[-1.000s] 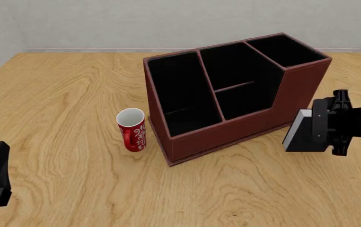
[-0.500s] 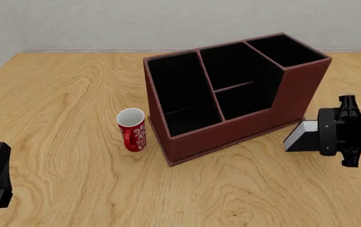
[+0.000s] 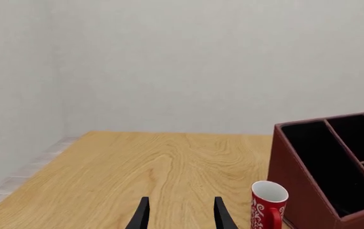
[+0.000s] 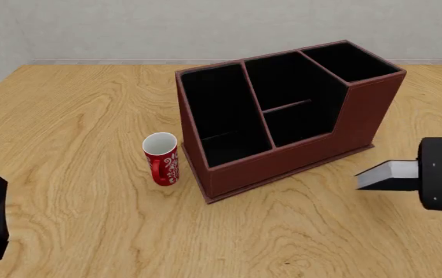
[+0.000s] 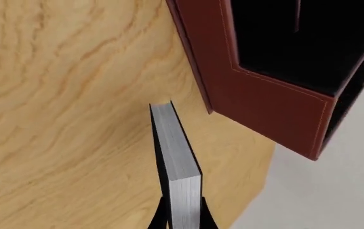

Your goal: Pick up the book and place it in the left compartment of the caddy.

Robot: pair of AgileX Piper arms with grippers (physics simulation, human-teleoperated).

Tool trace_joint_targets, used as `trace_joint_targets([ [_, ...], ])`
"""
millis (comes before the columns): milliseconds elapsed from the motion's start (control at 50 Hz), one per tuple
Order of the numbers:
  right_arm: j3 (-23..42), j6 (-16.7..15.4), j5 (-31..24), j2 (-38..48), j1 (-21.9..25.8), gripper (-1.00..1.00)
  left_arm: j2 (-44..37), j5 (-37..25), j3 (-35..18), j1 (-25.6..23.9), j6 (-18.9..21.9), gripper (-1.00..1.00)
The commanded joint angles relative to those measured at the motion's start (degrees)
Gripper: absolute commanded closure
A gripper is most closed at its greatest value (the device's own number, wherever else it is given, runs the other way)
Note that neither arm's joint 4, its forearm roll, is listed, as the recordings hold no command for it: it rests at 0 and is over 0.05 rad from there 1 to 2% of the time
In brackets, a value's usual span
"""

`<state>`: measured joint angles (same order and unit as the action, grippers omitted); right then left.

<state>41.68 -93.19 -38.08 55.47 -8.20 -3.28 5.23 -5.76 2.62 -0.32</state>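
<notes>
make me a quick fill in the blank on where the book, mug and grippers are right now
1. The book is held by the ____ gripper.
2. The red mug stands on the caddy's ____ side in the front view.
3. The left gripper holds ____.

Missing words: right; left; nothing

Light wood table (image 4: 74, 110) with wavy grain, running back to a pale wall; the caddy (image 4: 298, 156) sits flat on it a bit toward 1 o'clock from the middle, turned at an angle so one corner points toward 6; the red mug (image 4: 161, 159) with white swirls stands upright right at the caddy's 9 o'clock side, close but not touching, handle facing 6; rest of the wood at 9 and 6 is plain grain.
</notes>
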Motion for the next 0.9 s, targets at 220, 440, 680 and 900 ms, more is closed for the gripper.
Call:
trace_joint_targets([
  [220, 17.62, 18.43, -27.5, -12.33, 7.78, 1.0, 1.28, -0.55, -0.57, -1.28, -0.93, -1.0],
  [440, 24.59, 38.94, -31.82, -9.8, 17.85, 1.0, 1.99, -1.35, -1.25, -2.21, -0.89, -1.0],
  [680, 31.31, 53.15, -31.82, -5.08, 27.09, 1.0, 1.53, -2.0, -1.6, -0.83, 0.91, -1.0],
  [900, 37.06, 59.06, -31.82, 2.45, 32.77, 1.0, 1.62, -4.23, -2.76, -0.8, 5.26, -1.0],
])
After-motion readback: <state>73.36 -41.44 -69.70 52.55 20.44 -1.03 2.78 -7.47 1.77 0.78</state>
